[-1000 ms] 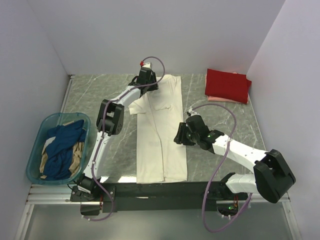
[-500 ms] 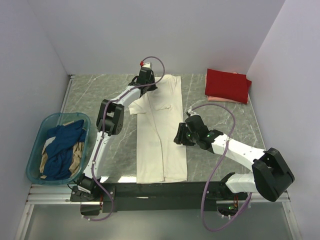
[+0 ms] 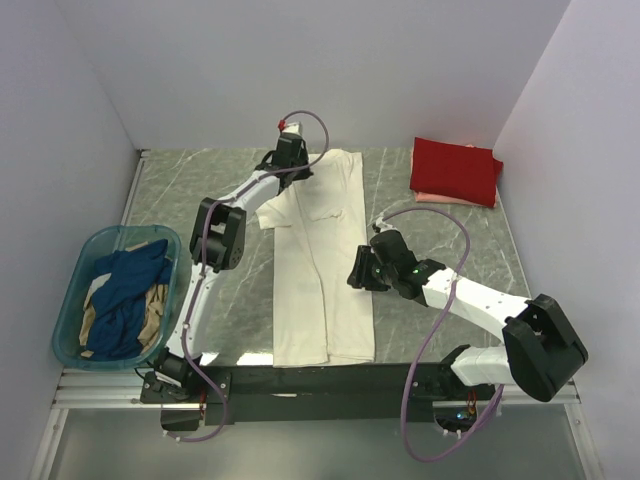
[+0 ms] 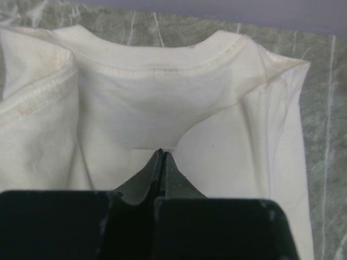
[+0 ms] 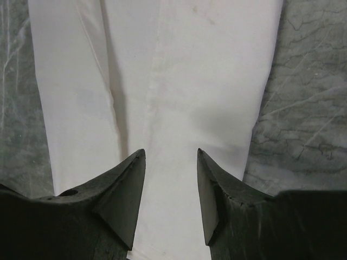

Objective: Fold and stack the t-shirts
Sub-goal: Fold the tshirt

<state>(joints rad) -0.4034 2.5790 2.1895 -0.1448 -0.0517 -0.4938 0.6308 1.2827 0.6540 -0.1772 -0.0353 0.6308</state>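
Left hand now snapped shut at cream t-shirt collar fold, right hand half-open, empty, above shirt's right edge

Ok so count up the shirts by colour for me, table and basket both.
Cream-white shirt: 1
Red shirt: 1
Pale pink shirt: 1
Dark blue shirt: 1
Tan shirt: 1
Total: 5
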